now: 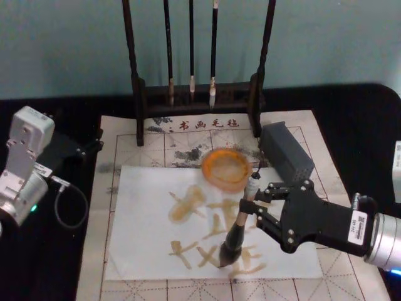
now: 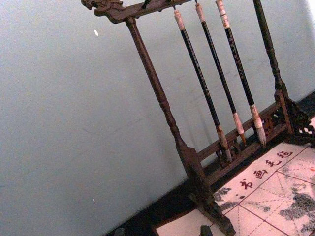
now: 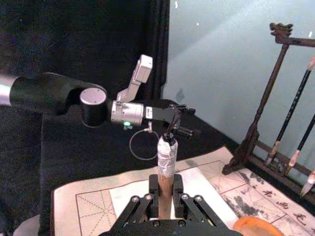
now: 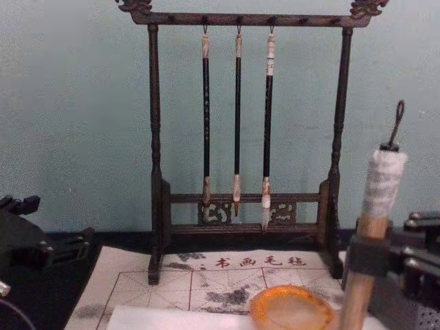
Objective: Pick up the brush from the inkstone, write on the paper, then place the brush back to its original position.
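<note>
At the near part of the white paper, the brush stands almost upright, leaning a little. Its bristles press on the sheet among ochre strokes. The right gripper comes in from the right and is clamped on the pale handle just below the white-taped top. Just behind the brush, the round orange inkstone sits at the paper's far edge on the grid-lined mat. A grey perforated block lies just beside it to the right, near the gripper's linkage. Farther back, a dark wooden rack holds three thin brushes. The left gripper hangs off the mat's left edge, well apart from the paper, its fingers spread and holding nothing. The head view gives the bristle tip and the strokes. The chest view gives the handle's white-taped top with its loop. The right wrist view looks along the handle toward the left arm.
</note>
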{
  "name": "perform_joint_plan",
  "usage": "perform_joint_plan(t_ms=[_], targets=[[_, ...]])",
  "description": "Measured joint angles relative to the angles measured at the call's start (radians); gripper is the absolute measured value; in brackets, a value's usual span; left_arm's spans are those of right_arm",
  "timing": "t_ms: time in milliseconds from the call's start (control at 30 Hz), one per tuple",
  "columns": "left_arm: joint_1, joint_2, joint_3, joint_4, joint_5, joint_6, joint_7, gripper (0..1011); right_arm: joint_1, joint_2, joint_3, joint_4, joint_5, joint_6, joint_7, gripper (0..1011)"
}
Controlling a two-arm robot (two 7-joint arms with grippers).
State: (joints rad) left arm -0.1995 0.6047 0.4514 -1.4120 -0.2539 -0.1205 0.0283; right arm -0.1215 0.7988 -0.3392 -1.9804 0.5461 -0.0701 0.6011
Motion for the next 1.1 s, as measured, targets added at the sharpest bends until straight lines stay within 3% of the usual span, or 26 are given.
perform_joint_plan(t_ms=[333,700,1100], targets=[[0.000,0.000,0.000,0.000,0.000,0.000,0.000,1001,0.012,-0.019,0.032,-0.008,0.020,-0.009,-0.009,187],[0.000,0.000,0.000,0.000,0.000,0.000,0.000,1001,0.078,-0.091,0.054,0.036,0.075,0.006,-0.048,187],[0.000,0.000,0.000,0.000,0.000,0.000,0.000,1001,0.171,-0.209,0.065,0.122,0.195,0.133,-0.183,187]])
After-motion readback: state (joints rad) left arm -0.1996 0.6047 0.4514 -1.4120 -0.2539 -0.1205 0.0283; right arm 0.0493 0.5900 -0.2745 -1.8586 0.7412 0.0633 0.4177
